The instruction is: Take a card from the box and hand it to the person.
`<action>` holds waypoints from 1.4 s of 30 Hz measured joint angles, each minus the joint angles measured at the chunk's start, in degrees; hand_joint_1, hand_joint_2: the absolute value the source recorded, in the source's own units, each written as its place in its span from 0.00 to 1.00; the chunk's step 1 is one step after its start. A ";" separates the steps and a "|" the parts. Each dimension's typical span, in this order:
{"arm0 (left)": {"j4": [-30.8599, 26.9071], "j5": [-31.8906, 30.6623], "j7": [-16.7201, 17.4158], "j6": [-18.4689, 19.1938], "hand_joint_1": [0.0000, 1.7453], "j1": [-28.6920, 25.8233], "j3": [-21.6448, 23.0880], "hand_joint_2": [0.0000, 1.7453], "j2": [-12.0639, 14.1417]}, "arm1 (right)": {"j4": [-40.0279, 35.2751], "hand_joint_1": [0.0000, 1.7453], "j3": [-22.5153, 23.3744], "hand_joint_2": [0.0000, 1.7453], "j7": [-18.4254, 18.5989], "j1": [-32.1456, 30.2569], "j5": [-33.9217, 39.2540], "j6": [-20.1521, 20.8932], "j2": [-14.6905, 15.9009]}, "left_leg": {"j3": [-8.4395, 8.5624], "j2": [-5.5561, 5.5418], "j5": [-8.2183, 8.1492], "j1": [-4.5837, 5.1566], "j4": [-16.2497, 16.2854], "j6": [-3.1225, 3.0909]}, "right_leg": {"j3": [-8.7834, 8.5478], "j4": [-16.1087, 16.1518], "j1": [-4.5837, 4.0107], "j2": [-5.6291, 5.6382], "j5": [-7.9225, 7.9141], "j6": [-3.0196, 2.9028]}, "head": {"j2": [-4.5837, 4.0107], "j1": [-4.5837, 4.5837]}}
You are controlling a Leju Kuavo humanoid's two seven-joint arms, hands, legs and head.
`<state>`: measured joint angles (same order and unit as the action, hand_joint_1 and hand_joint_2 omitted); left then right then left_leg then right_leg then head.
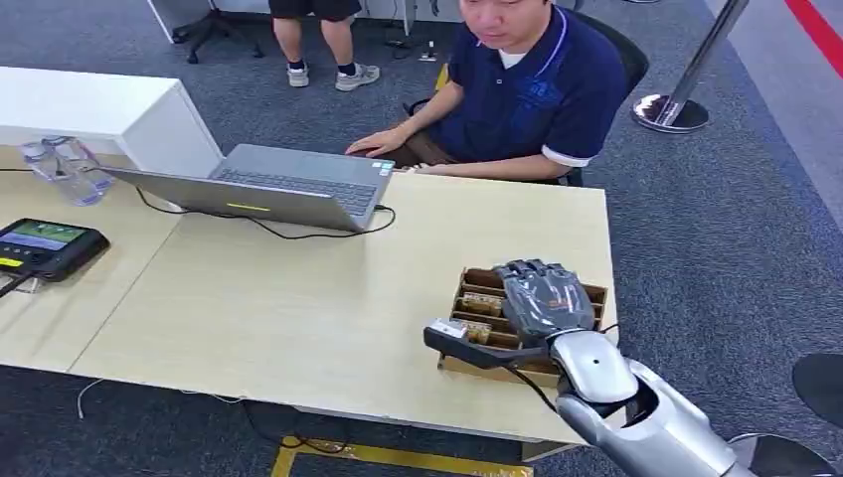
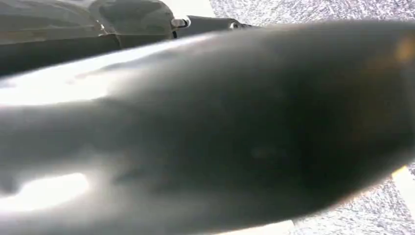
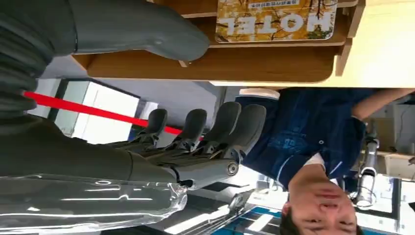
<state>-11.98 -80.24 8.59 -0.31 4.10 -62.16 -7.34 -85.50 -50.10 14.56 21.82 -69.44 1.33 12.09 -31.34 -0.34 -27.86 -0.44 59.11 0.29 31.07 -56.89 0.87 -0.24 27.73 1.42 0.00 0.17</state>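
A wooden box point(image 1: 473, 282) with upright cards point(image 1: 481, 304) stands at the table's front right corner. My right hand point(image 1: 542, 296) hovers over it, palm down and holding nothing. In the right wrist view the box point(image 3: 210, 63) holds a yellow card point(image 3: 276, 19) printed HOTEL. The thumb point(image 3: 147, 29) lies beside the box's edge, and the fingers point(image 3: 205, 127) are bent, apart from it. The person point(image 1: 527, 89) in a dark blue shirt sits across the table, behind the box. A blurred grey part of my left hand point(image 2: 98, 14) shows, too unclear to read its fingers.
An open laptop point(image 1: 268, 184) with a black cable point(image 1: 288, 231) sits mid-table before the person. A black screen device point(image 1: 45, 243) and a clear bottle point(image 1: 65, 169) lie far left. A stanchion base point(image 1: 671, 111) stands on the carpet; another person's legs point(image 1: 318, 40) are behind.
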 joint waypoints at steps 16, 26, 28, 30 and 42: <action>0.00 -1.24 -0.68 0.00 0.00 0.01 0.07 0.00 0.00 | 0.00 0.76 0.07 1.00 1.38 -2.32 -0.35 -0.52 0.70 | 0.00 0.01 0.00 0.00 0.01 0.00 | 0.01 0.00 0.00 0.01 0.00 0.00 | 0.00 0.00; 0.00 -1.73 -0.24 0.00 0.00 0.02 0.17 0.00 0.00 | 0.13 0.67 0.07 1.00 1.01 -2.94 -0.42 0.98 0.29 | -0.02 0.01 0.00 0.01 0.00 0.00 | 0.01 0.00 0.01 0.00 0.00 0.00 | 0.00 0.00; 0.00 -1.73 0.04 0.00 0.00 0.03 0.15 0.00 0.00 | 0.48 0.64 0.07 1.00 0.96 -2.84 -0.37 1.18 -0.22 | -0.02 0.01 0.00 0.00 0.00 0.00 | 0.01 0.00 0.01 0.00 0.00 0.00 | 0.00 0.00; 0.00 -1.73 0.17 0.00 0.00 0.03 0.17 0.00 0.00 | 0.88 0.63 0.04 1.00 0.83 -2.54 -0.28 1.18 -0.77 | -0.01 0.01 0.00 0.00 0.00 0.00 | 0.01 0.00 0.00 0.00 0.00 0.00 | 0.00 0.00; 0.00 -2.05 0.13 0.18 0.00 0.03 0.20 0.00 0.00 | 0.98 0.80 1.86 1.00 1.57 -0.56 0.70 0.72 -2.71 | -0.02 0.00 0.00 0.01 0.01 0.00 | 0.01 0.00 0.02 0.00 -0.01 0.01 | 0.00 0.00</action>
<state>-11.98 -82.29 8.72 -0.13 4.13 -61.96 -7.34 -84.52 -48.24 16.13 21.26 -68.74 2.06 9.38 -31.36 -0.33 -27.86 -0.43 59.13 0.29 31.08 -56.89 0.89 -0.24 27.72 1.43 0.00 0.17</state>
